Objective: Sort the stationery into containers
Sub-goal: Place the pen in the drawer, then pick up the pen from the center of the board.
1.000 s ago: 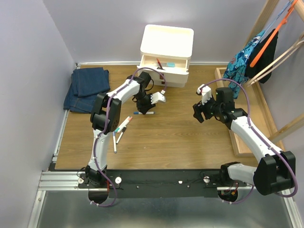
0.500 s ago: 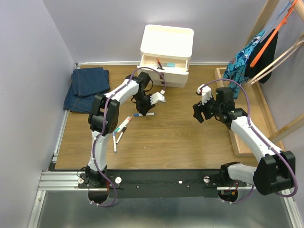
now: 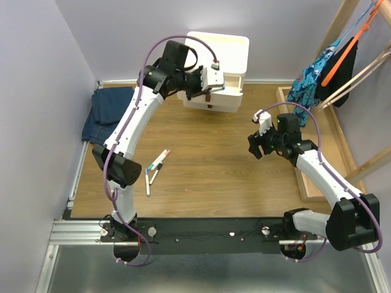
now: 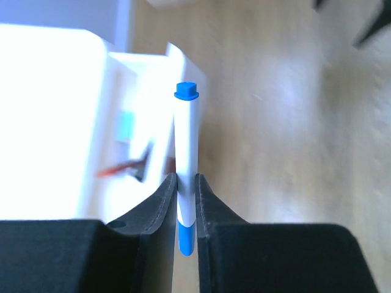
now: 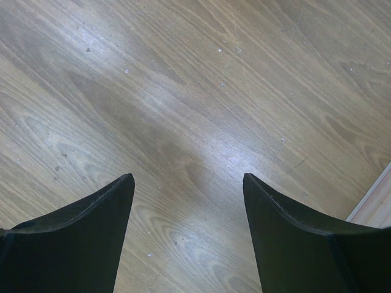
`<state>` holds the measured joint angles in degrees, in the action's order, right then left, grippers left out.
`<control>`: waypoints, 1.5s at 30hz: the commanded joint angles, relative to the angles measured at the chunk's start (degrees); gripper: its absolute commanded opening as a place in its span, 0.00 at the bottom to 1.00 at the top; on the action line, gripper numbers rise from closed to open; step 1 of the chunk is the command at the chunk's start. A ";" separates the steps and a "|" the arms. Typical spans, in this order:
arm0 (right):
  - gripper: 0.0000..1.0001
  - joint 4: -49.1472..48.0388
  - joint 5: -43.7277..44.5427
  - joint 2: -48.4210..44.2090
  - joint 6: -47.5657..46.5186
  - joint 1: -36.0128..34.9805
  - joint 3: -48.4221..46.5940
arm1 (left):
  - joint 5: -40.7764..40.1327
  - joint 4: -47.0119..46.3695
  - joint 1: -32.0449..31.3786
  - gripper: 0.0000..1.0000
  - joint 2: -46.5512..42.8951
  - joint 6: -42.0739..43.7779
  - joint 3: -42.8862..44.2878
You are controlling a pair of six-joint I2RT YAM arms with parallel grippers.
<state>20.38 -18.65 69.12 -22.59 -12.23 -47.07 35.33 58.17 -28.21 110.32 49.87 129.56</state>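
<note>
No words, numbers or signs can be read anywhere. The white pen (image 4: 185, 159) with the blue cap, seen up close, has a plain side. The loose pens (image 3: 157, 160) lying at the near left are too small to read. The far white cabinet (image 3: 229, 52) looks plain and bright.

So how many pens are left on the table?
3 visible, all on the left side: red-capped marker, dark pen below it, slim white pen nearest. Another may lie against the marker.
</note>
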 commanded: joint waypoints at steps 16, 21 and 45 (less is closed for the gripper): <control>0.80 -0.26 -0.59 -1.53 -0.35 0.80 0.57 | -9.40 -20.02 1.58 0.35 14.75 -2.14 8.96; 0.80 -0.69 -1.03 -1.97 0.09 0.89 1.54 | -13.18 -30.38 1.40 0.61 9.04 -5.04 -1.39; 0.80 -1.31 -3.14 -0.04 1.32 1.33 0.66 | -19.16 -16.78 9.65 0.56 -27.62 -21.13 -61.96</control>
<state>19.77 -20.03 68.20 -22.31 -11.22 -44.86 16.12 38.22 -22.59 82.43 27.79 72.75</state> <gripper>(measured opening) 0.795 0.562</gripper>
